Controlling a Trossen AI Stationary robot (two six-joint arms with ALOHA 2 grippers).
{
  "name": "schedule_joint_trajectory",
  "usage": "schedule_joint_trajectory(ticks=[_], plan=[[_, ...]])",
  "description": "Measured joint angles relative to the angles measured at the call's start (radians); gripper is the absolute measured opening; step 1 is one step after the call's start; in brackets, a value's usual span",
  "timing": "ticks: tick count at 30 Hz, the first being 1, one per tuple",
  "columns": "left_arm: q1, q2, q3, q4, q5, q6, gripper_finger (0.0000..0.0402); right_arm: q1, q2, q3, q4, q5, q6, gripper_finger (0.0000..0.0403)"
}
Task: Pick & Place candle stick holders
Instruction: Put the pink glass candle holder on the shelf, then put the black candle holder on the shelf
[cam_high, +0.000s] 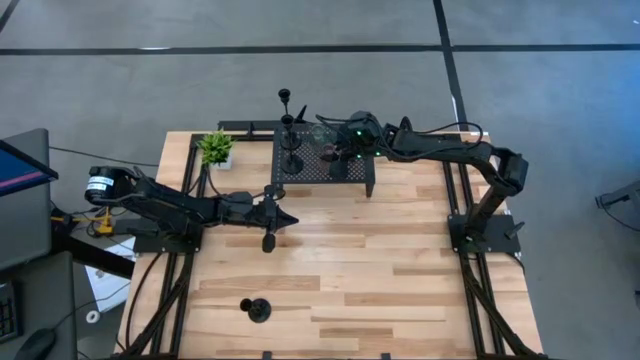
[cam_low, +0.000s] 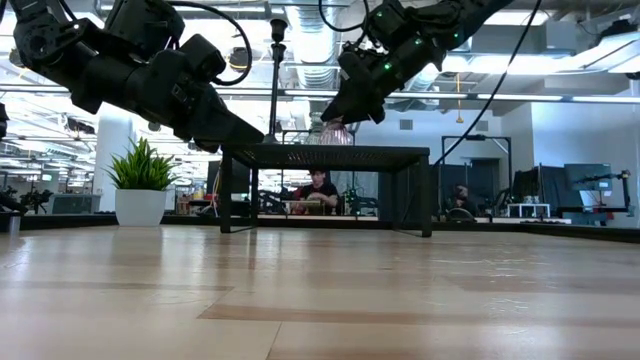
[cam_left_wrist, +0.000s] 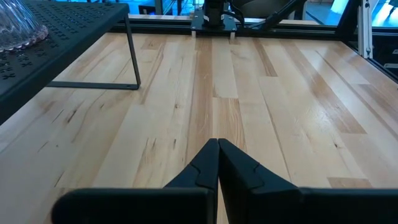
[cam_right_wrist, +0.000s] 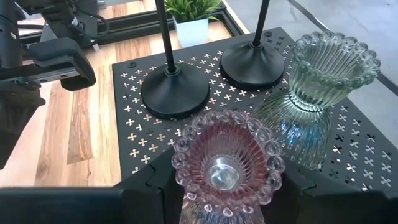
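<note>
My right gripper (cam_right_wrist: 227, 183) is over the black perforated stand (cam_high: 322, 176), part open around the pinkish glass holder (cam_right_wrist: 227, 163), which is upright. The greenish glass holder (cam_right_wrist: 318, 93) stands beside it on the stand. Two black stemmed holders (cam_right_wrist: 174, 93) (cam_right_wrist: 254, 62) stand on their round bases on the stand's left part. A third black holder (cam_high: 256, 309) rests on the table near the front edge. My left gripper (cam_high: 288, 219) is shut and empty above the bare table, in front of the stand. My right gripper has one finger (cam_right_wrist: 152, 180) on each side of the pinkish holder's body, below its beaded rim (cam_right_wrist: 186, 177). The rim hides whether the fingers touch it. The fingers come slanting down from the table's right. I cannot tell whether its base is on the stand or just clear.
A small green potted plant (cam_high: 216, 148) stands left of the stand at the table's far edge. Bare wooden table (cam_high: 400, 270) lies in front of the stand. A person (cam_low: 318, 190) sits in the room beyond the table.
</note>
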Motion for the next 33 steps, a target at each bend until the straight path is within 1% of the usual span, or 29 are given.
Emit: schedule_joint_trajectory(ticks=[6,10,17,21,24,27,30,33], plan=[[0.000,0.000,0.000,0.000,0.000,0.000,0.0008,0.005,0.000,0.000,0.003,0.000,0.000,0.0173],[0.000,0.000,0.000,0.000,0.000,0.000,0.0008,0.005,-0.015,0.000,-0.001,0.001,0.000,0.0193],[0.000,0.000,0.000,0.000,0.000,0.000,0.0008,0.005,-0.111,0.000,-0.037,0.001,-0.001,0.0232],[0.000,0.000,0.000,0.000,0.000,0.000,0.0008,0.005,-0.198,0.000,-0.099,0.001,-0.001,0.0236],[0.000,0.000,0.000,0.000,0.000,0.000,0.0008,0.014,-0.271,0.000,-0.166,0.001,0.000,0.0229],[0.000,0.000,0.000,0.000,0.000,0.000,0.0008,0.037,-0.338,0.000,-0.252,0.001,0.000,0.0208],[0.000,0.000,0.000,0.000,0.000,0.000,0.0008,0.071,-0.391,0.000,-0.352,0.001,0.000,0.0169],[0.000,0.000,0.000,0.000,0.000,0.000,0.0008,0.117,-0.426,0.000,-0.439,0.001,0.000,0.0116]])
